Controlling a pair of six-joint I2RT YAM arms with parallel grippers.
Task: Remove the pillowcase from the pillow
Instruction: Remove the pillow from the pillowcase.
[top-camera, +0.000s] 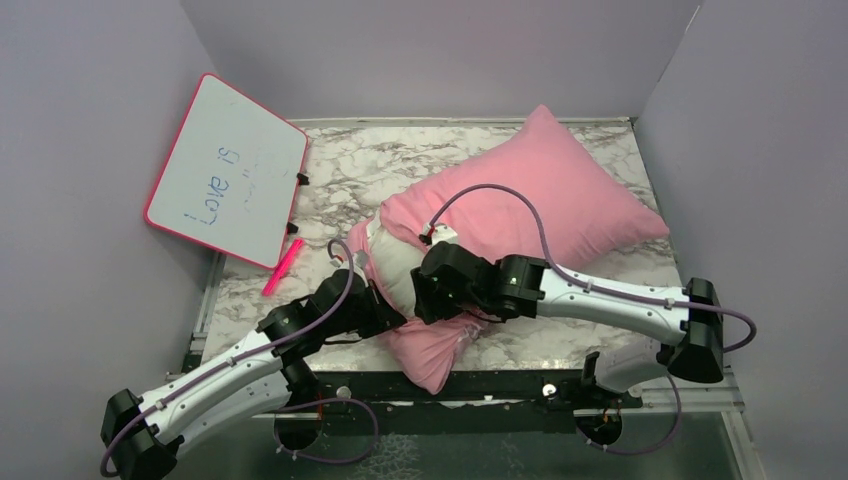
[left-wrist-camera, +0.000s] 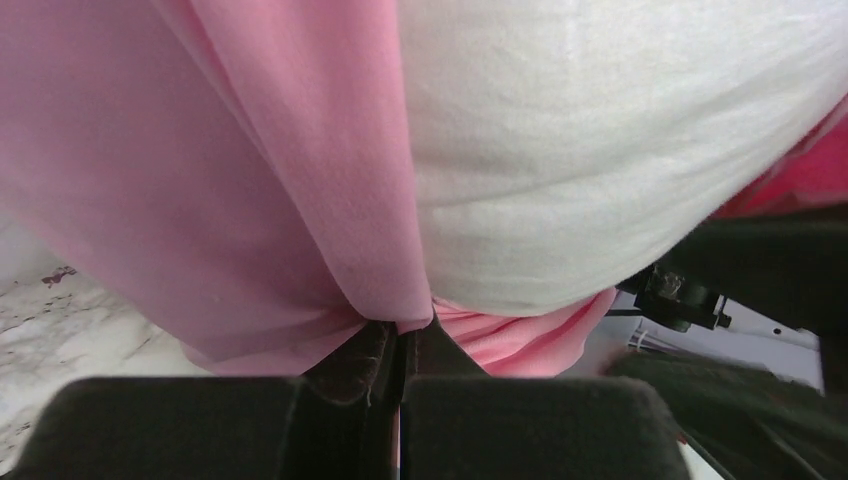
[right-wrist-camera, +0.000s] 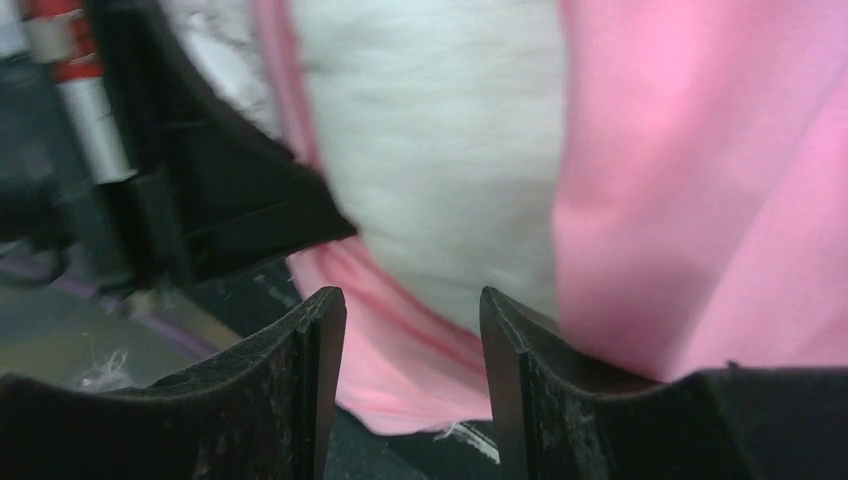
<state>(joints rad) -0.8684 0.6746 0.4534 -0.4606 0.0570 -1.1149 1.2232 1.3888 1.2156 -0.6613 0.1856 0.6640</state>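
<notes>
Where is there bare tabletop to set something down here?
Best bare patch: the marble table at the back, between the whiteboard and the pillowcase. A smaller strip lies near the pink marker. The near centre is crowded: left gripper and right gripper work at the pillow.

One pillow (top-camera: 398, 272), one pillowcase (top-camera: 570, 195), one whiteboard (top-camera: 228, 170), one marker (top-camera: 283, 267), two arms (top-camera: 232, 372) (top-camera: 620, 298).

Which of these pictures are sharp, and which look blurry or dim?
Top external: sharp, evenly lit, the whiteboard writing readable. Left wrist: pillowcase and pillow fairly crisp, the dark fingers close up soft. Right wrist: blurriest, everything smeared, the background on the left dim.
</notes>
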